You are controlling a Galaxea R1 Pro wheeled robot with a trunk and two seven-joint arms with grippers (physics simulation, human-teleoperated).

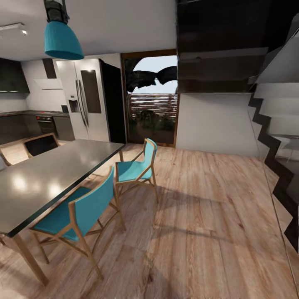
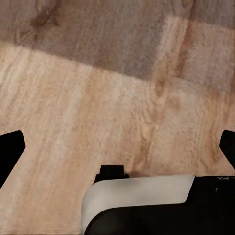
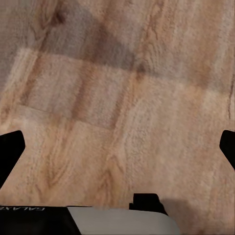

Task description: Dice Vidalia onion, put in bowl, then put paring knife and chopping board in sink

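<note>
Wooden floor (image 1: 199, 232) — dining table (image 1: 45, 178), teal chairs (image 1: 133, 170).

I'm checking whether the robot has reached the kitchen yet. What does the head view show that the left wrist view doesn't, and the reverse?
Head view alone: a grey dining table, teal chairs, a teal pendant lamp, a steel fridge, a distant oven and stairs. Left wrist view alone: the left gripper, its dark fingers spread wide at the picture's edges, nothing between them. Both share the wooden floor.
</note>
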